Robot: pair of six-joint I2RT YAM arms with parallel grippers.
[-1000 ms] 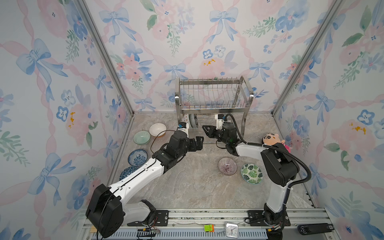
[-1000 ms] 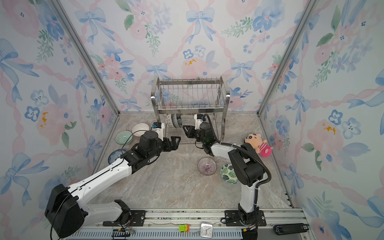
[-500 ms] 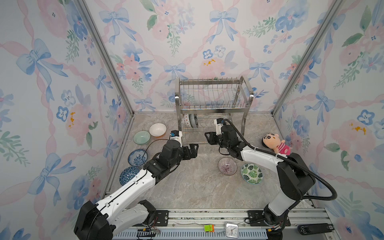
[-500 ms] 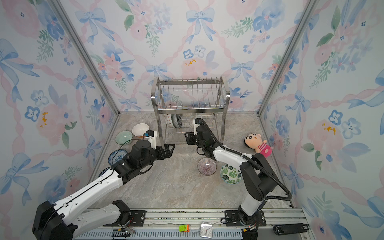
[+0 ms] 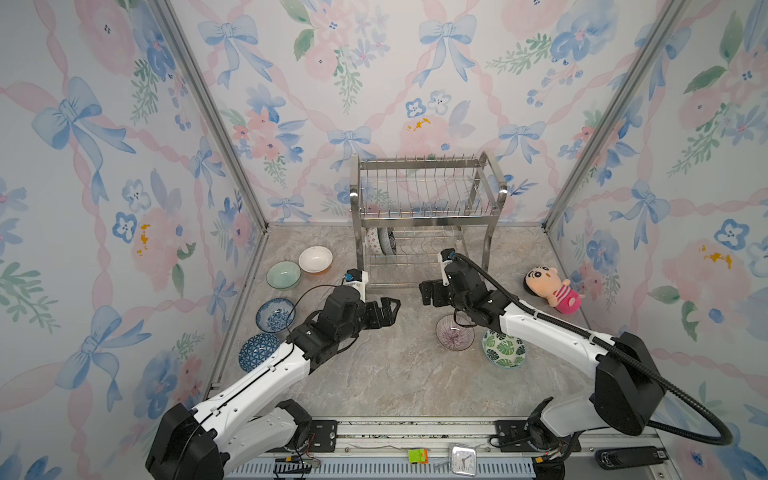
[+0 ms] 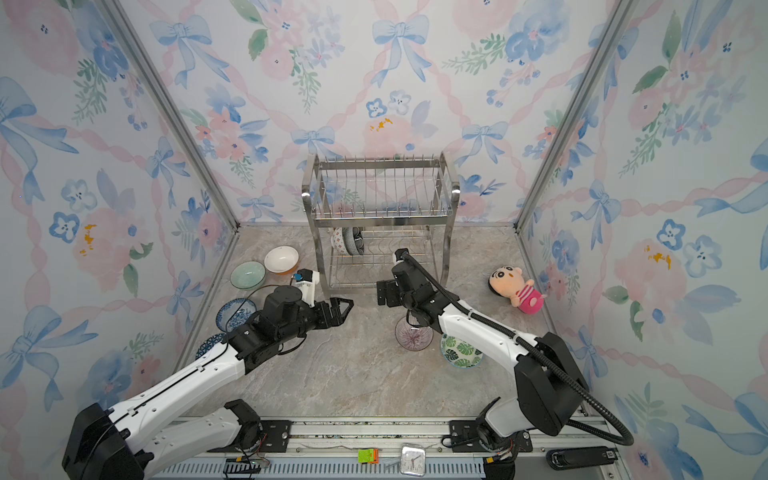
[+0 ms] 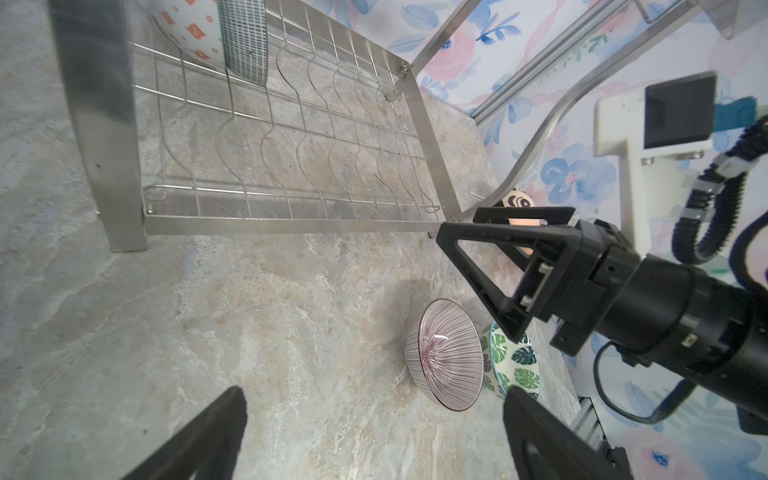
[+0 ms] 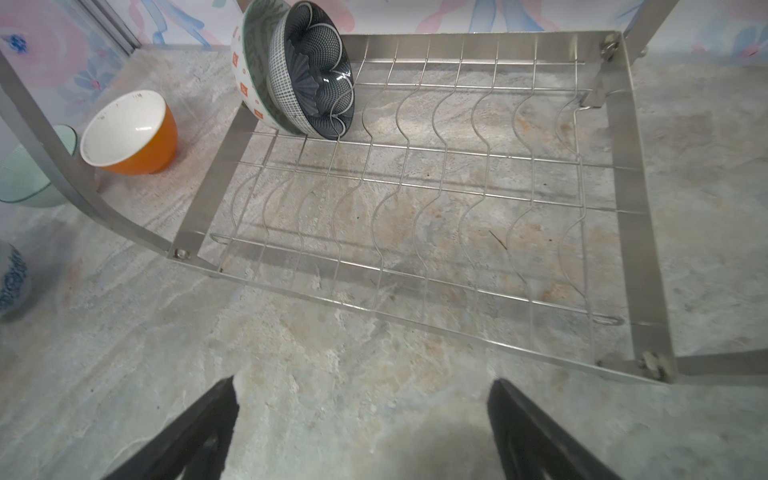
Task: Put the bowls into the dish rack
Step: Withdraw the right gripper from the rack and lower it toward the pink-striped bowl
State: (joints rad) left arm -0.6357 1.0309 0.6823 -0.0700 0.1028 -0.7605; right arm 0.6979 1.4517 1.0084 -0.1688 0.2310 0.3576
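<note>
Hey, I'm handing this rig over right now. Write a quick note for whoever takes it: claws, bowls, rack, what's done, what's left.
Left claw: open, empty, in front of the dish rack.
Right claw: open, empty, also in front of the rack.
Done: two bowls stand on edge in the lower tier, the white bowl with orange marks and the navy petal bowl.
To do: six bowls on the table. By the left arm: orange bowl, pale green bowl, blue floral bowl, blue geometric bowl. By the right arm: pink-striped bowl, green leaf bowl.
</note>
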